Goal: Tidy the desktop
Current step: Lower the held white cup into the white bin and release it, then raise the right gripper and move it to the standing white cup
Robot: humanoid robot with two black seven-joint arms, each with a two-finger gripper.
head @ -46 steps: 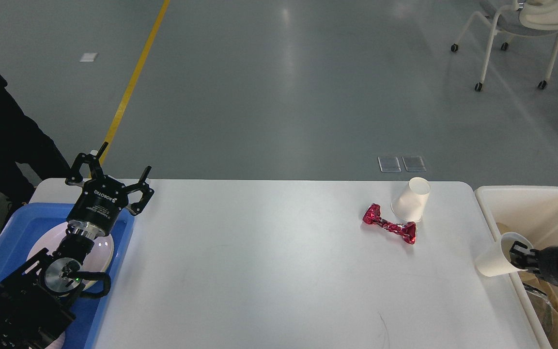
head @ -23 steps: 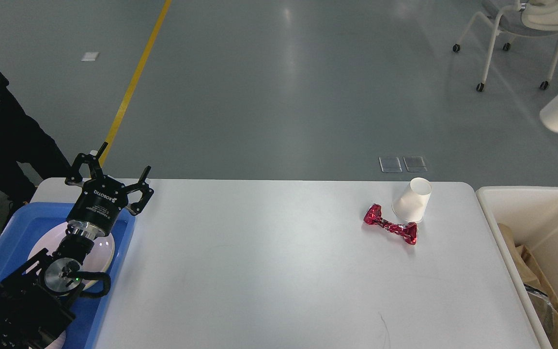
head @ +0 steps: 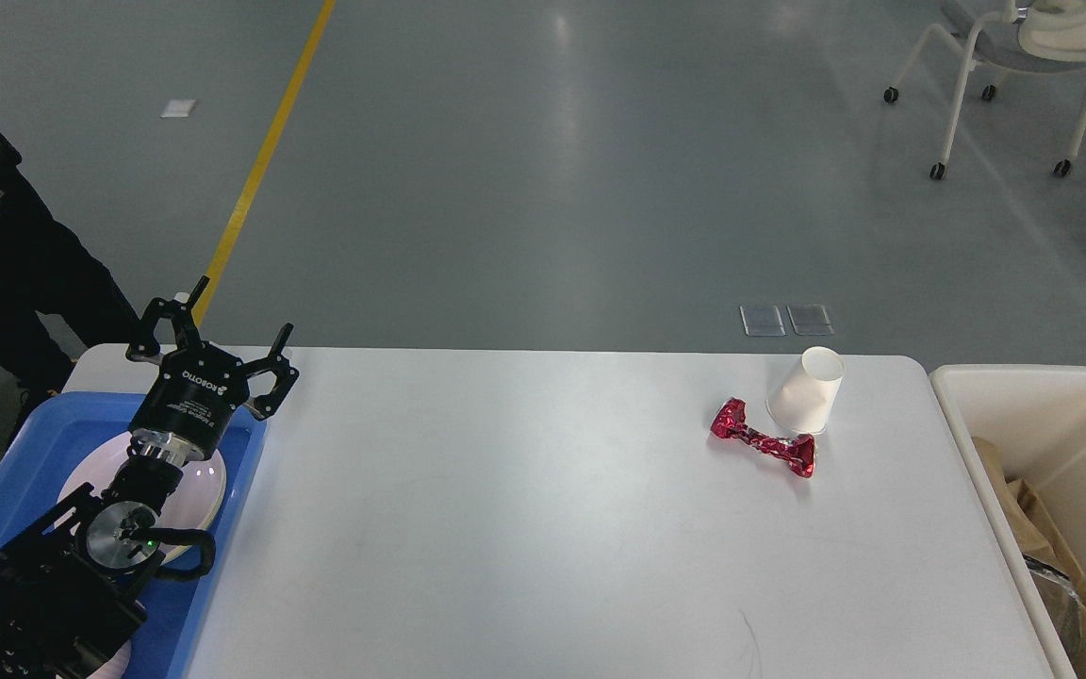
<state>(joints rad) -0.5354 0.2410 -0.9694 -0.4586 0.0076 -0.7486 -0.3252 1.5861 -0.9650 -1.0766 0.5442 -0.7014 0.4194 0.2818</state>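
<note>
**Right arm gone, one cup on the table**

The left pincer [head: 222, 344] is hanging wide open and empty over the blue plastic tray [head: 20, 471]. On the white table [head: 524, 528], an upturned white paper cup [head: 805, 391] and crumpled red foil wrapper [head: 763, 438] are waiting; the right arm, carrying a cup a second ago, has withdrawn beyond the cream bin [head: 1043, 396].

A tray [head: 34, 443] lies at the desktop's [head: 505, 528] left edge, a bin [head: 1033, 387] at its right; upper right, a wrapper [head: 763, 449] touches a cup [head: 805, 392].

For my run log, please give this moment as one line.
left gripper: open, above blue tray | right gripper: out of view | desktop: paper cup, red wrapper remain
</note>
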